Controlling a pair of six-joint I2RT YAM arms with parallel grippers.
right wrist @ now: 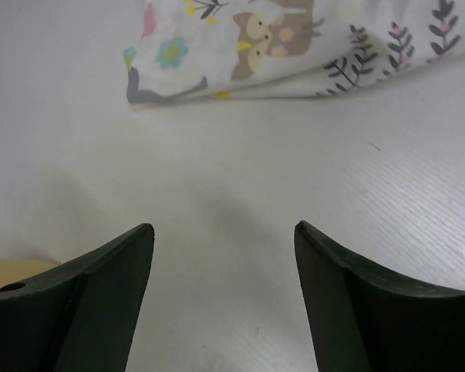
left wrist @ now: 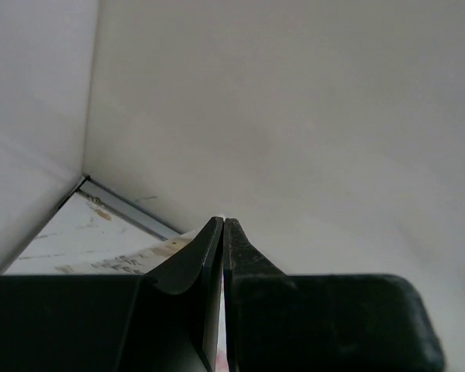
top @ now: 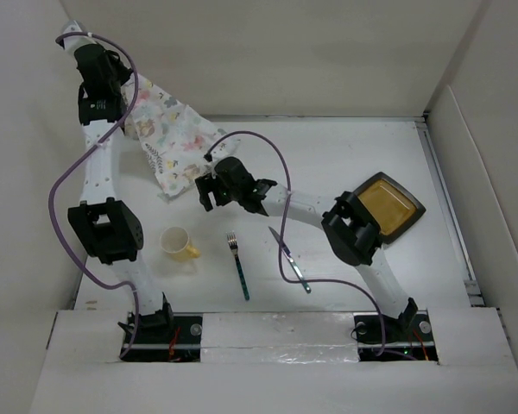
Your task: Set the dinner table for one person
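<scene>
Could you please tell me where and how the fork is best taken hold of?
The fork lies flat on the dinner table, so probably come straight down and close across its teal handle, which points towards the near edge.

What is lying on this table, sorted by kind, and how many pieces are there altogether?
Cutlery: 2 (fork, knife)
Yellow mug: 1
Square plate: 1
Printed placemat: 1
Total: 5

Open dinner table (right wrist: 217, 155) lies between right tool (right wrist: 223, 232) and placemat (right wrist: 294, 46), mug (top: 177, 242) nearby.
</scene>
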